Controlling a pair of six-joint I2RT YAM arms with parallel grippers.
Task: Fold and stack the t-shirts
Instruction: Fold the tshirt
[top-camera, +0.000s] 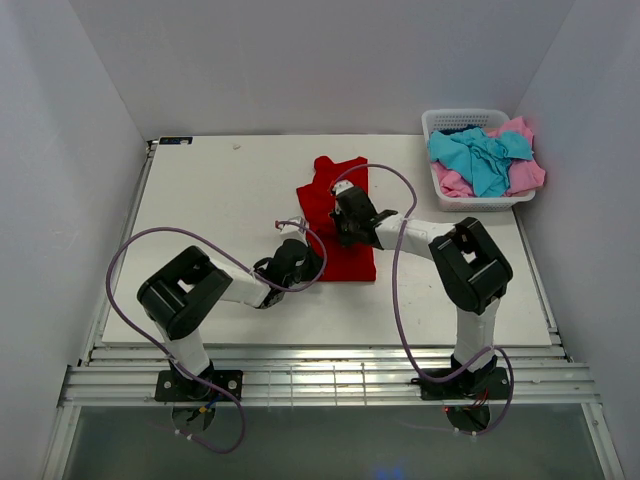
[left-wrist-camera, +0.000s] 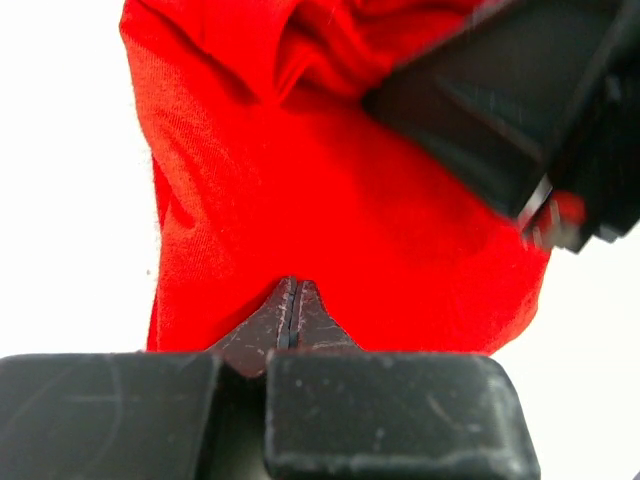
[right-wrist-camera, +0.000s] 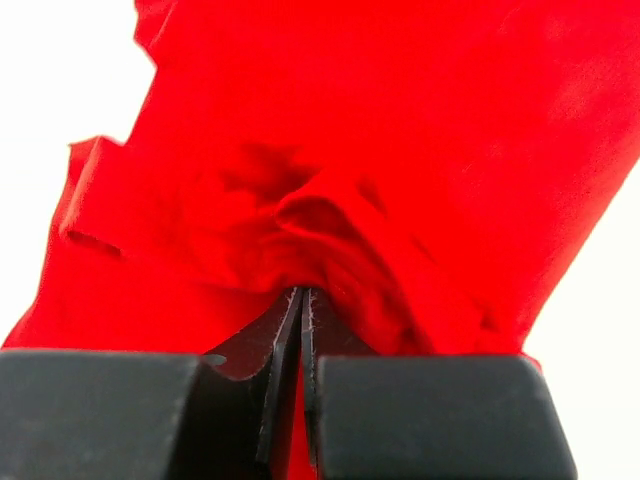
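The red t-shirt (top-camera: 352, 262) lies partly folded mid-table. My right gripper (top-camera: 343, 222) sits over its middle; in the right wrist view the gripper (right-wrist-camera: 302, 292) is shut on a bunched fold of the red cloth (right-wrist-camera: 400, 150), and red shows in the slit between the fingers. My left gripper (top-camera: 305, 260) is at the shirt's near-left edge. Seen from the left wrist, it (left-wrist-camera: 292, 284) is shut, its tips against the flat red cloth (left-wrist-camera: 330, 200), and I see no cloth between them. A turquoise t-shirt (top-camera: 480, 160) and a pink t-shirt (top-camera: 525, 172) lie heaped in the basket.
The white lattice basket (top-camera: 440, 122) stands at the table's far right corner. The right gripper's black housing (left-wrist-camera: 500, 110) hangs close above the shirt in the left wrist view. Purple cables (top-camera: 395, 290) loop over the table near both arms. White walls enclose three sides.
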